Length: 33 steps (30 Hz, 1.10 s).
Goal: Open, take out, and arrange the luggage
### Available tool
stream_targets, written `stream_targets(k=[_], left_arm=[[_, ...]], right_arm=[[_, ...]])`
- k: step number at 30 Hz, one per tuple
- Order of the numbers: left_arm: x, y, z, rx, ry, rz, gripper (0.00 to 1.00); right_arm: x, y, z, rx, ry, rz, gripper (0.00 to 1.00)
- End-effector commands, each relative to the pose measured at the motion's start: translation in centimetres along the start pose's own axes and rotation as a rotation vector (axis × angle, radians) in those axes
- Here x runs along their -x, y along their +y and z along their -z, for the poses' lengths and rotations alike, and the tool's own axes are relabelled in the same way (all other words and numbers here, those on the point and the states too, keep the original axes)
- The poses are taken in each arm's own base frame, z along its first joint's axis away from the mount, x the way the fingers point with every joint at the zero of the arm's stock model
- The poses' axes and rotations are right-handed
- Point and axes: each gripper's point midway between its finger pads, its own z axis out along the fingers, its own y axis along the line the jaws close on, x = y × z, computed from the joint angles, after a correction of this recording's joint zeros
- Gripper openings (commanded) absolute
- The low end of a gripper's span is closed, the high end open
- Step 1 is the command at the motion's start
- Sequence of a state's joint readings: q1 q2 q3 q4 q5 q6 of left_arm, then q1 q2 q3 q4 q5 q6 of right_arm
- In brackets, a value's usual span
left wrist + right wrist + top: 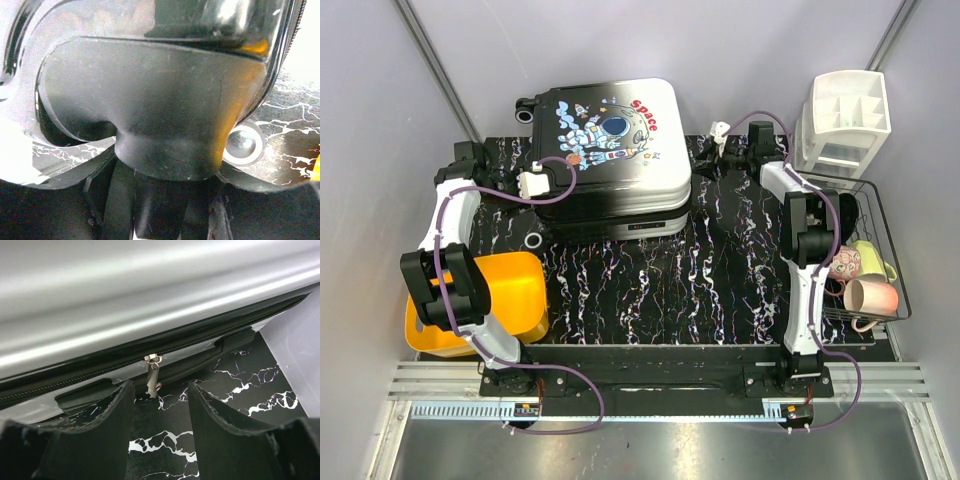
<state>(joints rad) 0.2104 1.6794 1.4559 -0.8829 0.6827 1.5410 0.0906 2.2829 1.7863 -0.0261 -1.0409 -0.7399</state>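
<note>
- The luggage point(610, 150) lies flat and zipped shut at the 12 o'clock end of the black marbled mat point(720, 270), with its astronaut panel facing up.
- My left gripper point(545, 187) is at the luggage's 9 o'clock side. My wrist camera shows glossy black shell up close, and those jaws stand partly apart, holding a black piece of the luggage.
- My right gripper point(160, 390) is at its 3 o'clock side, jaws partly apart and empty. The zipper pull point(152, 376) hangs just ahead of the gap and touches neither finger.
- A yellow bin point(510, 290) sits at 8 o'clock and a white organizer point(845, 115) at 2 o'clock.
</note>
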Motion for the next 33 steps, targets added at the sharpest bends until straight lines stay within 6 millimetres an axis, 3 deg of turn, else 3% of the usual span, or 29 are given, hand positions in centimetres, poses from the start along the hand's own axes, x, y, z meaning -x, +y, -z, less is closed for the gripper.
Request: stream_targets(k=[1, 16, 17, 19, 21, 23, 27, 33], left_arm=[[-1.1, 1.7, 1.2, 0.059, 0.03, -0.032, 0.07], [-1.5, 1.8, 1.1, 0.058, 0.046, -0.011, 0.07], [-1.5, 1.7, 1.1, 0.057, 0.047, -0.01, 0.07], [-1.6, 1.6, 1.1, 0.057, 0.05, -0.008, 0.07], [-1.6, 1.5, 1.1, 0.056, 0.052, -0.007, 0.07], [-1.5, 1.3, 1.2, 0.054, 0.049, 0.0, 0.06], [-1.4, 1.1, 1.3, 0.057, 0.052, 0.026, 0.03], [-2.0, 0.3, 1.0, 0.045, 0.071, 0.085, 0.0]], right_arm=[[1.4, -0.8, -1.0, 0.022, -0.035, 0.162, 0.55], [1.2, 1.1, -4.0, 0.121, -0.081, 0.324, 0.51], [1.2, 1.1, -4.0, 0.125, -0.086, 0.333, 0.49], [1.5, 1.3, -4.0, 0.133, -0.098, 0.343, 0.35], [1.8, 1.5, -3.9, 0.137, -0.103, 0.349, 0.14], [1.7, 1.9, -3.6, 0.139, -0.097, 0.354, 0.0], [1.8, 1.9, -2.8, 0.106, -0.05, 0.312, 0.0], [1.0, 4.4, -0.7, 0.125, 0.057, 0.251, 0.0]])
